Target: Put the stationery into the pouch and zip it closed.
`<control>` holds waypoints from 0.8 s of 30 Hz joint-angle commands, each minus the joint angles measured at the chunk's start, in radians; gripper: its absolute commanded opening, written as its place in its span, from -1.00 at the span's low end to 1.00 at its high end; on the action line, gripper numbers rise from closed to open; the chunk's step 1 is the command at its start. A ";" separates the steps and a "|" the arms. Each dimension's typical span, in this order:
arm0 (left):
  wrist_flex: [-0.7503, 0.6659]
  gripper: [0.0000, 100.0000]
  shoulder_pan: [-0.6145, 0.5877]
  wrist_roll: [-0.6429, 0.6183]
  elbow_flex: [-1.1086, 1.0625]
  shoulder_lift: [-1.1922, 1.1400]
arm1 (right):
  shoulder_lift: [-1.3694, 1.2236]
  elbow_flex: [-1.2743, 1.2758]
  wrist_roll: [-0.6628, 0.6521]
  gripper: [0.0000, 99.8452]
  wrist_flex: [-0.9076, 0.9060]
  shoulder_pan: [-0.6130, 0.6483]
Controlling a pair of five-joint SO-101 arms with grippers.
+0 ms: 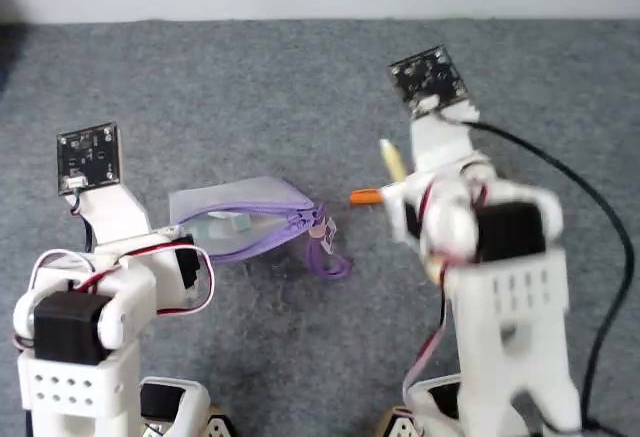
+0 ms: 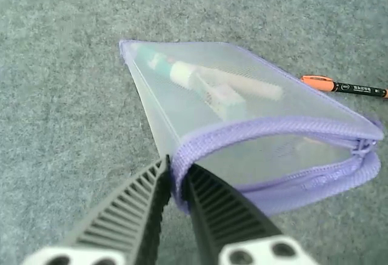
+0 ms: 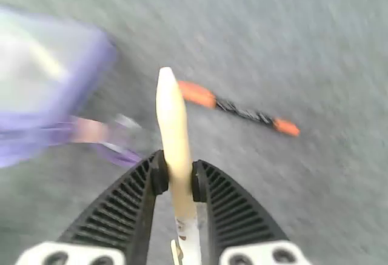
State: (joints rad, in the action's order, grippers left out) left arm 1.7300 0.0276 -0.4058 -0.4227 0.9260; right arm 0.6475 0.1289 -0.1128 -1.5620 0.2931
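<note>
Left wrist view showed the left gripper pinching the pouch; the pen clamped in the right gripper risked snagging the zip.

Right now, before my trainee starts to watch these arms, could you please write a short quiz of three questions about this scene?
1. True or false: the left gripper is shut on the edge of the pouch.
2. What does the right gripper hold? A) a cream pen B) a ruler C) nothing
3. Fill in: the orange pen lies on the ____, outside the pouch.
Key: 1 true; 2 A; 3 table.
</note>
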 commanded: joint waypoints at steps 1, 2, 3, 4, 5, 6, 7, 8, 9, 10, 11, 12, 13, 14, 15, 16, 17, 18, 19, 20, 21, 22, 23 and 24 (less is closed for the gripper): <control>0.008 -0.98 -0.006 -0.017 0.050 -0.035 | 0.136 -0.006 0.161 -0.98 0.025 0.136; 0.008 -0.98 -0.006 -0.017 0.050 -0.035 | 0.163 0.006 0.204 -0.98 0.047 0.170; 0.008 -0.98 -0.006 -0.018 0.050 -0.035 | 0.188 0.021 0.242 -0.98 0.073 0.203; 0.008 -0.98 -0.006 -0.018 0.050 -0.035 | 0.209 0.040 0.282 -0.98 0.110 0.231; 0.008 -0.98 -0.008 -0.018 0.050 -0.037 | 0.232 0.064 0.315 -0.98 0.153 0.254; 0.008 -0.98 -0.008 -0.018 0.050 -0.038 | 0.255 0.091 0.339 -0.98 0.202 0.275; 0.008 -0.98 -0.008 -0.018 0.050 -0.040 | 0.282 0.120 0.350 -0.98 0.262 0.297; 0.008 -0.98 -0.008 -0.018 0.050 -0.040 | 0.308 0.152 0.353 -0.98 0.326 0.320; 0.008 -0.98 -0.008 -0.018 0.050 -0.038 | 0.334 0.187 0.353 -0.98 0.395 0.343; 0.008 -0.98 -0.008 -0.018 0.050 -0.037 | 0.361 0.230 0.351 -0.98 0.475 0.364; 0.008 -0.98 -0.008 -0.018 0.050 -0.035 | 0.387 0.276 0.351 -0.98 0.555 0.383; 0.008 -0.98 -0.009 -0.018 0.050 -0.035 | 0.412 0.325 0.351 -0.98 0.631 0.401; 0.008 -0.98 -0.017 -0.018 0.050 -0.035 | 0.437 0.377 0.350 -0.98 0.711 0.418; 0.008 -0.98 -0.028 -0.018 0.050 -0.035 | 0.460 0.428 0.350 -0.98 0.785 0.433; 0.008 -0.98 -0.037 -0.018 0.050 -0.035 | 0.479 0.479 0.350 -0.98 0.858 0.447; 0.008 -0.98 -0.046 -0.018 0.048 -0.037 | 0.496 0.528 0.348 -0.98 0.929 0.460; 0.008 -0.98 -0.052 -0.018 0.048 -0.037 | 0.510 0.574 0.348 -0.98 0.997 0.470; 0.008 -0.98 -0.051 -0.018 0.048 -0.037 | 0.521 0.618 0.348 -0.98 1.059 0.479; 0.008 -0.98 -0.051 -0.018 0.048 -0.035 | 0.527 0.657 0.342 -0.98 1.119 0.489; 0.008 -0.98 -0.051 -0.018 0.048 -0.035 | 0.527 0.692 0.327 -0.98 1.176 0.499; 0.008 -0.98 -0.051 -0.018 0.048 -0.035 | 0.527 0.721 0.310 -0.98 1.224 0.513; 0.008 -0.98 -0.051 -0.018 0.048 -0.037 | 0.527 0.746 0.298 -0.98 1.270 0.526; 0.008 -0.98 -0.051 -0.018 0.048 -0.038 | 0.527 0.770 0.287 -0.98 1.319 0.533; 0.008 -0.98 -0.051 -0.018 0.048 -0.040 | 0.526 0.793 0.276 -0.98 1.369 0.544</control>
State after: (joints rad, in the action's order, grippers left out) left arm 1.7300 -0.0153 -0.4135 -0.4074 0.9060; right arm 1.1554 0.8823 0.1987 -0.3452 0.8132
